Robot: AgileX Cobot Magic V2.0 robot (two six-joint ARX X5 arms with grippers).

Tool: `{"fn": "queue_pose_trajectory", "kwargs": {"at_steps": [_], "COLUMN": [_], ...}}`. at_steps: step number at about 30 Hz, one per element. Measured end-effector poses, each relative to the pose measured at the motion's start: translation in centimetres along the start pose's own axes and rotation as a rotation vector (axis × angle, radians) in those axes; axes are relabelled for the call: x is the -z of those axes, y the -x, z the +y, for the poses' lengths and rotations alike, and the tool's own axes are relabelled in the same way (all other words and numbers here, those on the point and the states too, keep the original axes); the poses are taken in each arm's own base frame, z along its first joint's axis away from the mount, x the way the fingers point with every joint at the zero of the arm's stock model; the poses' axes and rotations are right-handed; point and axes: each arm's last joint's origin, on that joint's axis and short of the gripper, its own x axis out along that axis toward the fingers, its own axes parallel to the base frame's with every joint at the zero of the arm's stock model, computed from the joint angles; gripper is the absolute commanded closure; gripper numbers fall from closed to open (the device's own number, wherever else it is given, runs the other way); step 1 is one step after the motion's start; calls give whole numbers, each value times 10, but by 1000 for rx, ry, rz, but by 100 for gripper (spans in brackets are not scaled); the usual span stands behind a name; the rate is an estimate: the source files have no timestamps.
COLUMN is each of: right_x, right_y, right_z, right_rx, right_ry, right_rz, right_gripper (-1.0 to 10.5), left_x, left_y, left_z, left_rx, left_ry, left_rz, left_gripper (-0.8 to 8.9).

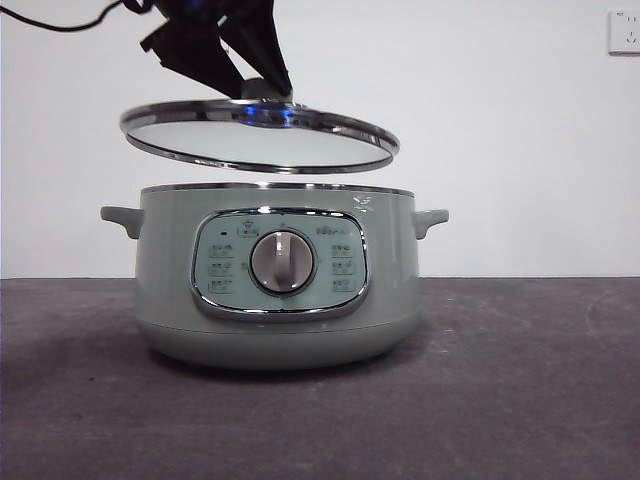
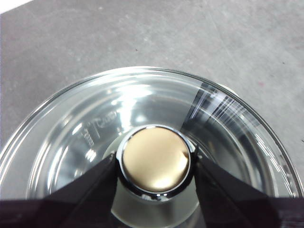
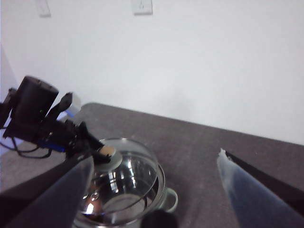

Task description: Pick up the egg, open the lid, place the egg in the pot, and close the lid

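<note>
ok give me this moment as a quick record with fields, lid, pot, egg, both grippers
lid: round glass lid with steel rim, lifted clear above the pot, tilted
pot: pale sage-green electric pot, open, standing on the grey table
egg: not visible in any view
left gripper: shut on the lid's knob
right gripper: open, holds nothing, raised back from the pot

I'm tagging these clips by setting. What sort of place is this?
Probably a lab or test bench, not a kitchen: the pot stands alone on a dark grey table before a bare white wall with a socket, while the left gripper holds the lid above it.
</note>
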Motion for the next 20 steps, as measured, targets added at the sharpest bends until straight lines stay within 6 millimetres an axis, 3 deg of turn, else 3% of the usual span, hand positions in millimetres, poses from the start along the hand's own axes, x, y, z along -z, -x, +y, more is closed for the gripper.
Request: {"fn": "queue_pose_trajectory", "kwargs": {"at_steps": [8, 20], "right_x": [1, 1], "right_y": [0, 0], "right_z": [0, 0], "right_rx": [-1, -1], "right_ry": [1, 1], "right_rz": [6, 6], "right_gripper": [506, 506], "left_x": [7, 8], "left_y": [-22, -30], "left_z": [3, -1], "left_rx": [5, 19], "left_ry": [9, -4], "left_rz": [51, 68], "left_gripper": [822, 822]}}
